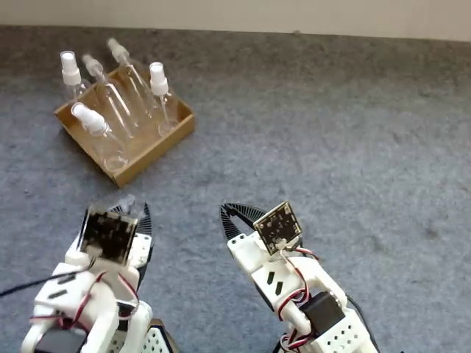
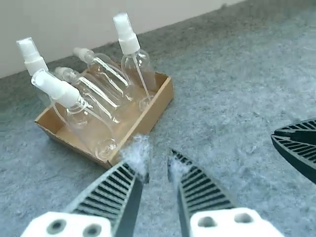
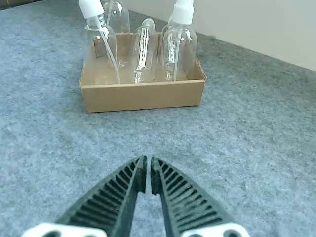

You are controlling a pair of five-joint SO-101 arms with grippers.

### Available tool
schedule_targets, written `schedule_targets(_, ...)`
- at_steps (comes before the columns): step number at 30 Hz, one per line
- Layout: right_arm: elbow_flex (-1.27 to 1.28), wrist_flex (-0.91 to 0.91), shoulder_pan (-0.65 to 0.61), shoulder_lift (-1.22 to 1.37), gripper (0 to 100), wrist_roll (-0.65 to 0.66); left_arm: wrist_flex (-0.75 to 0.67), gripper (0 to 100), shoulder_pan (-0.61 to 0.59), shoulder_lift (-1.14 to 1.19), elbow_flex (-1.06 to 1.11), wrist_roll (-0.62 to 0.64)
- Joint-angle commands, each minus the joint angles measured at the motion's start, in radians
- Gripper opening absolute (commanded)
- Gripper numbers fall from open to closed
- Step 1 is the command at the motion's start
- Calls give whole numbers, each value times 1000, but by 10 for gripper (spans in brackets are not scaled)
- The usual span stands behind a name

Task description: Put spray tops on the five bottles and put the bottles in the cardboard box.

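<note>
- The left tool [image 2: 157, 170] hovers low over the surface [image 1: 331, 132] with its jaws a little apart and nothing solid between them.
- A pale, fuzzy tuft [image 2: 136, 152] sits at its tips. I cannot tell whether it is lint or part of the tool.
- The right tool [image 3: 148, 170] is just beside the left one, its jaws almost together and holding nothing.
- The box [image 1: 158, 143] stands ahead of both tools and close to the left one, a little off to the left tool's side.
- The bottles [image 2: 106, 81] are inside the box, five by my count from the high view. Two stand upright and the rest lean or lie across it.
- Each neck I can see carries a top, white on all but one bottle, and no loose bottle or top lies near either tool.
- Judging by this, the task looks finished, or at its last check.
- The next move likely calls for no grasp. At most the tools could settle clear of the box, or straighten a bottle that leans over the rim.
- Whether each top is seated fully down cannot be judged.
- The clear bottles overlap, so their outlines are hard to separate, and in the right wrist view the near wall of the box hides their bases.
- In the high view the lower parts of both arms are cut off at the edge.
</note>
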Motion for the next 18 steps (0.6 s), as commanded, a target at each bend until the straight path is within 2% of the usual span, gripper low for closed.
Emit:
schedule_targets(1,99,5,13,-7,19,14,21,6,8,-36,-108,-8)
schedule_targets(4,99,5,13,-7,19,14,28,6,1,-15,-125,-6)
schedule_targets(13,99,5,13,-7,19,14,28,7,-209,-18,-148,-9)
schedule_targets(16,99,5,13,-7,19,14,18,7,-283,-18,-48,-11)
schedule_targets(18,99,7,13,-7,19,14,-43,7,-306,-18,73,-11)
